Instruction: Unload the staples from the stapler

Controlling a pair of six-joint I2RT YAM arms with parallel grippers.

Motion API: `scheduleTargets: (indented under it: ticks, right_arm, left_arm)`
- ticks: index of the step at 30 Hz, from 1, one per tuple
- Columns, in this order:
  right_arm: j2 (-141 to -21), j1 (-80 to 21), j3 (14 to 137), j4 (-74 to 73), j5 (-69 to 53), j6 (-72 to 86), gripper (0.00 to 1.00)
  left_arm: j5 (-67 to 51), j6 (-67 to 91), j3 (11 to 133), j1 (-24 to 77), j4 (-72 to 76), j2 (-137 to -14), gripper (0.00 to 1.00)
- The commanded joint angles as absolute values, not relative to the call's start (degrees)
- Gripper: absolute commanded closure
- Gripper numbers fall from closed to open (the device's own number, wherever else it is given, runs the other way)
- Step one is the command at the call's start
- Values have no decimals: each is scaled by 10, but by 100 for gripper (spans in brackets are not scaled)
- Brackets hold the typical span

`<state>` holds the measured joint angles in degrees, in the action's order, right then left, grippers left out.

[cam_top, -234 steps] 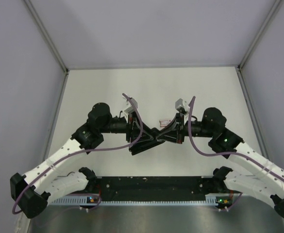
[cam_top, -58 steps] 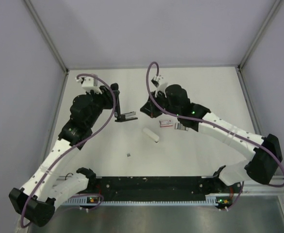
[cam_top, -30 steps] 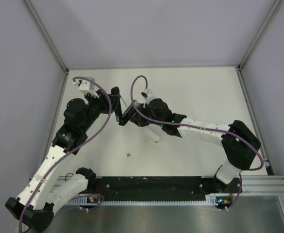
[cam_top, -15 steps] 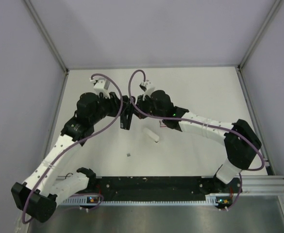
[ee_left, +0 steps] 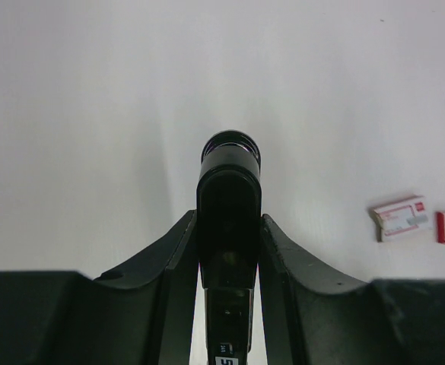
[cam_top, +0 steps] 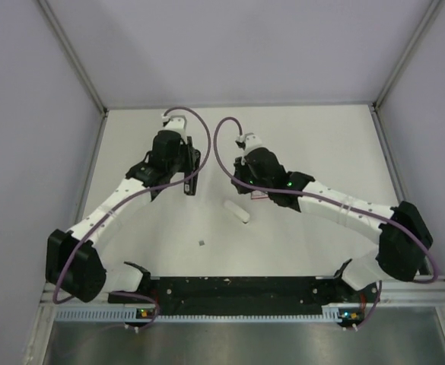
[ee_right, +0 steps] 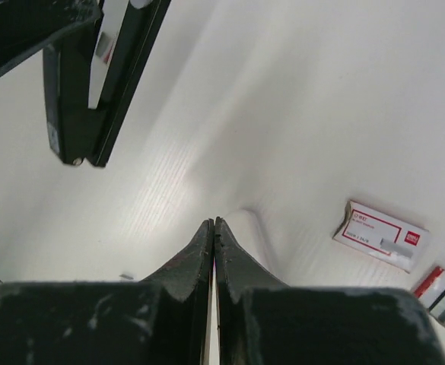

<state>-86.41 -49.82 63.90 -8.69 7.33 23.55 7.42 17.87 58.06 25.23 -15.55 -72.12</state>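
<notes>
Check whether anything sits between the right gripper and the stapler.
Nothing visible does. The right wrist view shows only bare table between the shut right gripper and the stapler clamped in the left gripper. The small box lies off to the other side.

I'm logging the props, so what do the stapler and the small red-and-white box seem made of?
The stapler: black shell with a soft sheen, probably plastic or painted metal; the right wrist view shows the pale table through the gap between its arms. The box: matte white with red print and crisp edges, likely cardboard.
</notes>
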Motion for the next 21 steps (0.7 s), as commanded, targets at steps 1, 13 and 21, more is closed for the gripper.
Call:
scheduleTargets:
  ticks: [1, 13, 21]
  right_arm:
    - [-788, -499, 616, -134, 97, 240, 100]
    - [-694, -508, 570, -182, 69, 243, 98]
    - [-687, -511, 541, -170, 45, 240, 98]
  left_arm:
    - [179, 126, 662, 248, -105, -778, 100]
    - [11, 116, 825, 125, -188, -1007, 100]
    - [18, 105, 888, 104, -249, -1108, 100]
